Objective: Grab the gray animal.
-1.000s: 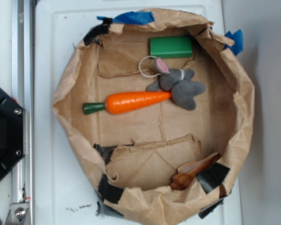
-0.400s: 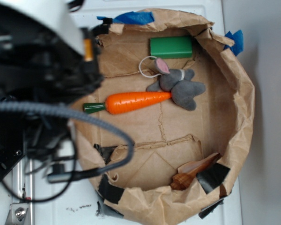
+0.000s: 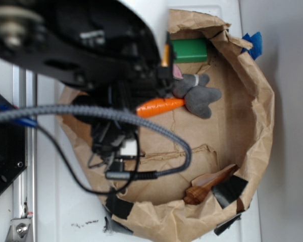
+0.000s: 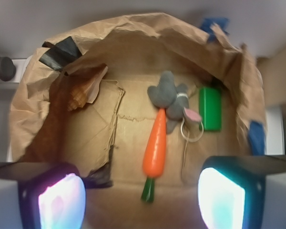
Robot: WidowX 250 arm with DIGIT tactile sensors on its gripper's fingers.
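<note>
The arm now covers the paper nest's (image 3: 252, 101) ten o'clock half, hiding the carrot's (image 4: 155, 143) stem in the exterior view. The tool (image 4: 143, 195) hangs spread, nothing between its fingers. The soft gray animal (image 4: 172, 100) lies at one o'clock, touching the carrot tip, beside the green block (image 4: 209, 108). Crumpled walls ring open floor.

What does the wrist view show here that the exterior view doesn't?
Only the wrist view shows the whole carrot with its green stem, the gray animal's white loop cord, and the open gripper's fingertips. Only the exterior view shows the arm and its cable. Both show the green block and the paper bag.
</note>
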